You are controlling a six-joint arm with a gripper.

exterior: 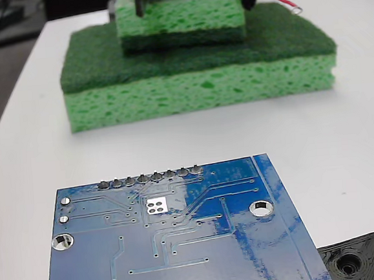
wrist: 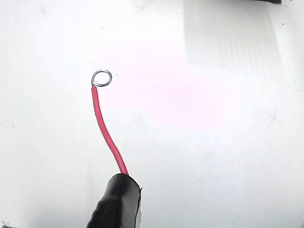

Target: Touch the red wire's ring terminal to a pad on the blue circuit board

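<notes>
Nearest, blue circuit board (exterior: 176, 244) at tabletop's (exterior: 361, 133) front edge; pad (exterior: 156, 205) bare. Ring terminal (wrist: 101, 78) on red wire (wrist: 107, 130) hangs far back; finger state indeterminable; flexing wire risks striking solder pins (exterior: 150, 178).

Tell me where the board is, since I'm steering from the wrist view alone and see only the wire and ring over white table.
Observer: The blue circuit board lies at the near edge of the fixed view, far from the ring terminal.
Operator: Anything in between?
Observer: Two stacked green sponges; the ring terminal shows at their upper right.
Operator: And the pad?
Observer: The pad sits just below the pin row, uncovered.
</notes>
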